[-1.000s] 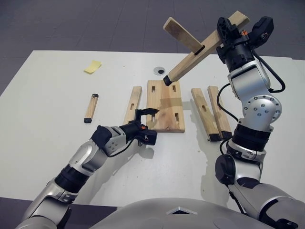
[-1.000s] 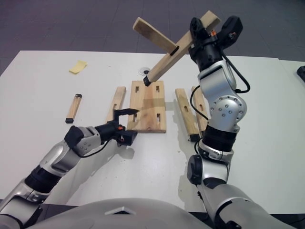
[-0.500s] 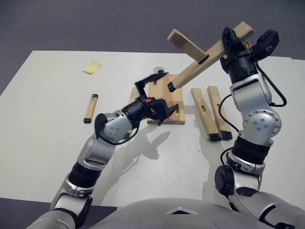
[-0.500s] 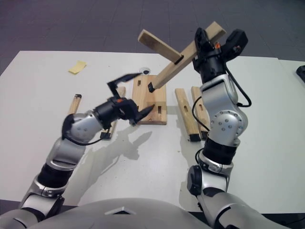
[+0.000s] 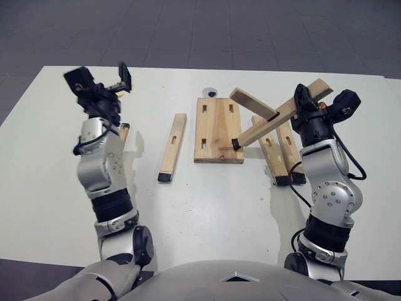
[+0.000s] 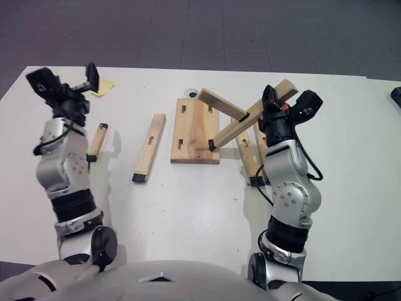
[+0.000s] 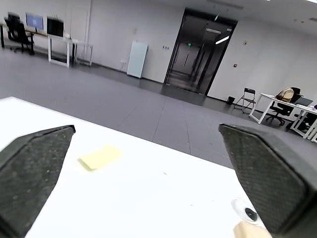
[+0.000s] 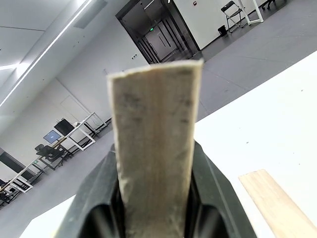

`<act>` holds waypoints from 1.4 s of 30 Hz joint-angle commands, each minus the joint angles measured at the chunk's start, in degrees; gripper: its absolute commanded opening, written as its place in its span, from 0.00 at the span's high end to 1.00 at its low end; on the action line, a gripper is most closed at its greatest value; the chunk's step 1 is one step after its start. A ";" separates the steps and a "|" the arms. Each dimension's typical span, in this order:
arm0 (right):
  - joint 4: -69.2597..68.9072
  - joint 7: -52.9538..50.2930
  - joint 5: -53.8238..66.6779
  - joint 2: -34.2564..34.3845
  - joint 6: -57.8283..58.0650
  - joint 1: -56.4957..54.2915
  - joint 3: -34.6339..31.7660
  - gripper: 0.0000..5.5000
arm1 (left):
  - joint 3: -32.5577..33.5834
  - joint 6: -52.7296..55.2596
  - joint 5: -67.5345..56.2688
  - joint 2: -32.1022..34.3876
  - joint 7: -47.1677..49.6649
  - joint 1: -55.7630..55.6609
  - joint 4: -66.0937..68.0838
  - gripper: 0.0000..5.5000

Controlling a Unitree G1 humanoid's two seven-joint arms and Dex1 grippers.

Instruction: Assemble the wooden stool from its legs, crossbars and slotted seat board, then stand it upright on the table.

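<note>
- White table (image 5: pixel 50 188) on a grey office floor, head views: the seat board (image 5: pixel 216 128) lies flat mid-table; the right gripper (image 5: pixel 307 110) is clamped on a leg (image 5: pixel 269 125) with a crossbar (image 5: pixel 254 103) plugged through it; a second ago that pair hung high over the far edge, now it has come down so the leg's dark foot is at the board's near right corner; touching or just above, we cannot tell
- Same views: the left gripper (image 5: pixel 103 83), low beside the board a second ago, has swung up over the far left of the table, fingers spread and empty; we judge that nothing steadies the board for the insertion
- Spare parts: one loose leg (image 5: pixel 172 147) left of the board; two more legs (image 5: pixel 279 157) right of it; a short piece (image 6: pixel 97 141) by the left arm
- Left wrist view: both pads (image 7: pixel 29 173) stand wide apart above a yellow note (image 7: pixel 100 156)
- Right wrist view: the leg's end sits tight between the jaws
- Containers: the board's slots are the nearest thing to one; we see no leg seated in any
</note>
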 commanded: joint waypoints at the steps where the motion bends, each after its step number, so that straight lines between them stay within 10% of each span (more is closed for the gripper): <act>1: 2.15 1.18 -3.55 0.33 -2.18 0.84 0.72 0.81 | -1.88 -1.93 0.66 -1.11 2.08 0.16 1.11 0.02; 14: 4.20 4.60 -16.96 0.67 -8.24 2.47 8.83 0.81 | -12.83 3.38 2.58 -1.28 0.18 6.07 -1.37 0.02; 42: 14.10 9.48 -22.74 -6.29 8.19 18.09 15.79 0.81 | -12.69 13.71 0.70 0.42 2.26 5.22 -7.56 0.02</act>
